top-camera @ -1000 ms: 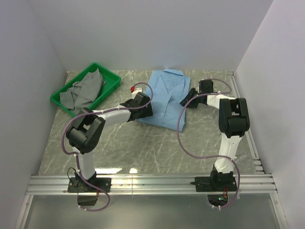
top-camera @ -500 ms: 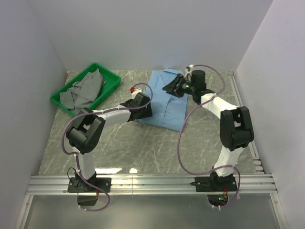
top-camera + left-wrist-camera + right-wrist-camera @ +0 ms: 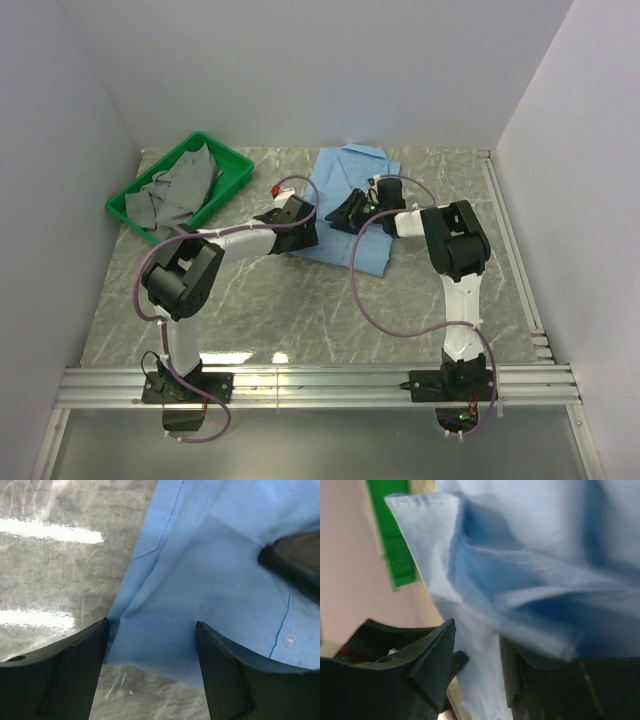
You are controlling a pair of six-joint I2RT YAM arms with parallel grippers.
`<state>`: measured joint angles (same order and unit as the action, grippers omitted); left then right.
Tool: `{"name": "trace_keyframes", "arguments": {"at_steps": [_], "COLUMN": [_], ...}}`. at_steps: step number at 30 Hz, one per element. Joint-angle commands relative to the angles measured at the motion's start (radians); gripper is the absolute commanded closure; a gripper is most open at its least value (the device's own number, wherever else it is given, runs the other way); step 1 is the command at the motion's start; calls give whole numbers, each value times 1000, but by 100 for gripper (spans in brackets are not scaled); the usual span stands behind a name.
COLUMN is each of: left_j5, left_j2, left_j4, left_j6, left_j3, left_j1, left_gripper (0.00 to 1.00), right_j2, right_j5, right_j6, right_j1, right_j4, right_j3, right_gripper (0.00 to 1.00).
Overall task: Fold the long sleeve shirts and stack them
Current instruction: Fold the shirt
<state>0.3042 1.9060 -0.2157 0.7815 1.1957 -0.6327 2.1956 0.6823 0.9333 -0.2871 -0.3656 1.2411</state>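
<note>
Shirt [image 3: 335,180], light blue, lies folded and creased.

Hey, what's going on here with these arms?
Both arms work on the light blue shirt on the table. The left gripper stands open astride its near left edge. The right gripper is over the middle, cloth between its fingers; its grip is unclear. Grey clothes sit in the green bin.

Left gripper [image 3: 152,630] and right gripper [image 3: 477,645] crowd each other over shirt [image 3: 350,172]; green tray [image 3: 226,151] blocks far-left corner
</note>
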Motion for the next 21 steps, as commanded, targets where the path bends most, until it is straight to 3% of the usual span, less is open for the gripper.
{"name": "trace_keyframes", "arguments": {"at_steps": [1, 10, 16, 21], "left_j5": [-39, -71, -60, -63], "left_j2": [33, -10, -130, -248], "left_j4": [-45, -54, -77, -94], "left_j6": [42, 61, 71, 85], "left_j3": [5, -67, -65, -58], "left_j1": [11, 36, 41, 41], "left_gripper": [24, 25, 23, 20], "right_j2": [49, 63, -95, -316], "right_j5": [-1, 34, 56, 42], "right_j6": [9, -2, -103, -142], "right_j1": [34, 83, 88, 86], "right_j4": [-65, -39, 94, 134], "right_j3": [44, 90, 138, 8], "right_gripper": [51, 52, 51, 51]}}
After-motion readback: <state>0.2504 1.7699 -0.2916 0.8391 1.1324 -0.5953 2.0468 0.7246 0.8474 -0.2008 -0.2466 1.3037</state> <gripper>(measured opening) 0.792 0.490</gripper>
